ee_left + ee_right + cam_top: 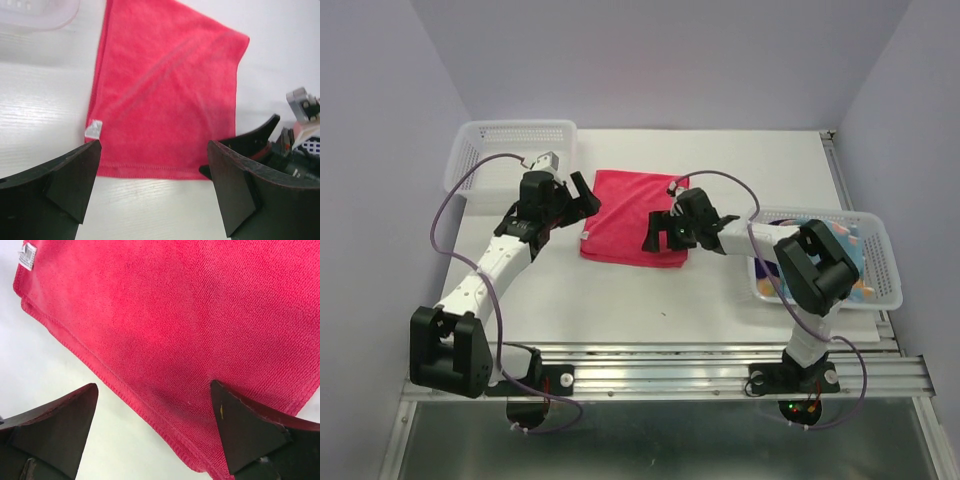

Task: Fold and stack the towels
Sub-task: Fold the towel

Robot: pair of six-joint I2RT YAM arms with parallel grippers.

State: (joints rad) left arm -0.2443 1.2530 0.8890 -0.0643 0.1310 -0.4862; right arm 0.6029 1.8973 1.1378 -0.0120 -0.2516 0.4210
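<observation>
A magenta-pink towel [625, 215] lies folded flat in the middle of the white table, with a small white tag at its near left corner [93, 129]. My left gripper [582, 198] is open and empty at the towel's left edge; in the left wrist view [152, 180] its fingers frame the towel's edge [165, 95]. My right gripper [658, 232] is open over the towel's near right corner; in the right wrist view [155, 415] one finger [245, 425] rests on or just above the towel [175, 315]. A light blue dotted towel [853, 258] lies in the right basket.
A white mesh basket [500, 150] stands at the back left, its rim showing in the left wrist view [35, 12]. A second white mesh basket [880, 290] stands at the right, partly hidden by my right arm. The table's metal rail [670, 365] runs along the near edge.
</observation>
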